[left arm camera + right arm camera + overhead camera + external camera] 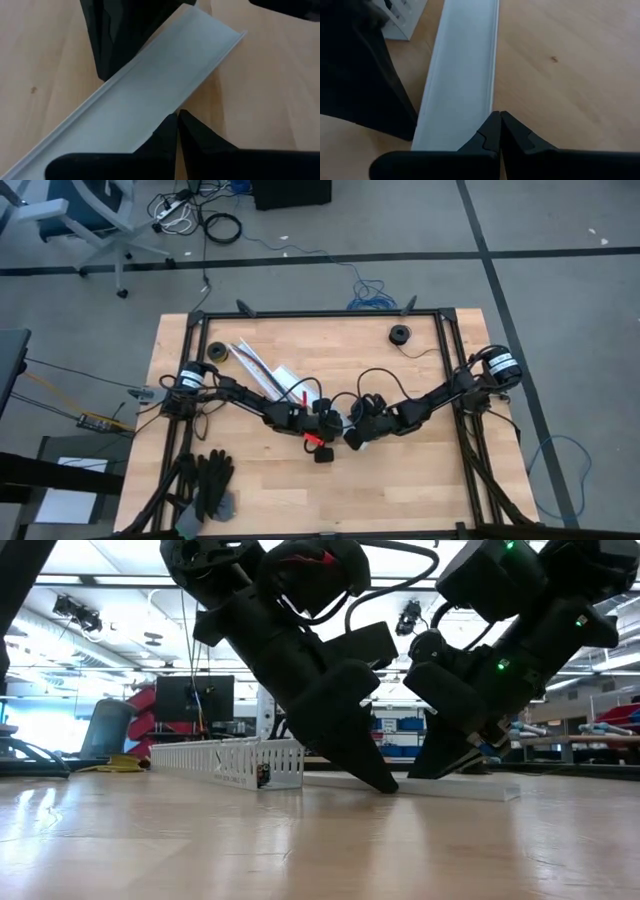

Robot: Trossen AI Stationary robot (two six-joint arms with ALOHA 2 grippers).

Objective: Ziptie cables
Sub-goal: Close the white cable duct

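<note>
A long white slotted channel (228, 762) is lying on the wooden tabletop (400, 470), left of centre in the low view. A flat white cover strip (460, 80) is stretching across beside it. Black gloves (207, 485) are sitting at the lower left of the high view, and a black tape roll (400, 334) is resting near the upper right.

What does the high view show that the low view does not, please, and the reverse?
Only the high view shows the black gloves at the table's near left corner and a dark roll near the far edge. Only the low view shows the ceiling of the room. Both show the white slotted channel, the flat white strip under the grippers, the left gripper and the right gripper, both shut.
</note>
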